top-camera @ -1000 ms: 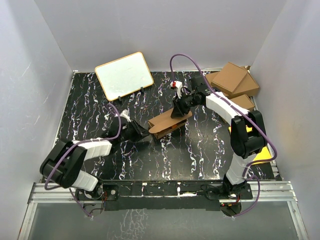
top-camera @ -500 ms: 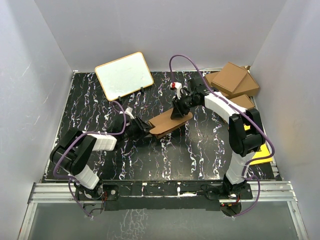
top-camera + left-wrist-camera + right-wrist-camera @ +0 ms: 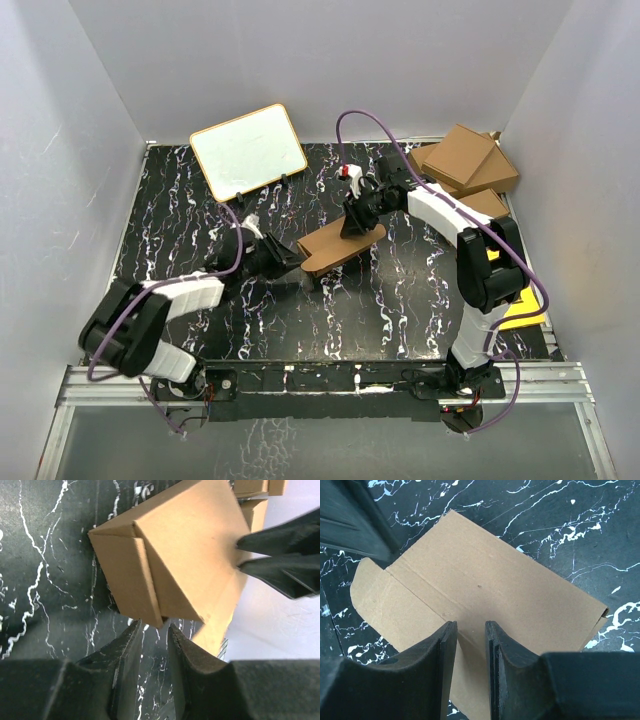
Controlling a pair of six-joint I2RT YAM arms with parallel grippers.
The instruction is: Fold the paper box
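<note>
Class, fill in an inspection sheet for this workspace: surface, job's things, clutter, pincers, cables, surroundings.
Surface: black marbled tabletop.
Job's things: paper box, partly folded, mid-table between both arms.
Clutter: whiteboard at back left; brown cartons stacked back right; yellow sheet by the right arm.
Pincers: right pincer partly open at a box flap; left pincer narrowly apart at the box's corner, grip unclear.
Cables: purple cables looping over each arm.
Surroundings: white walls; metal rail at near edge.
</note>
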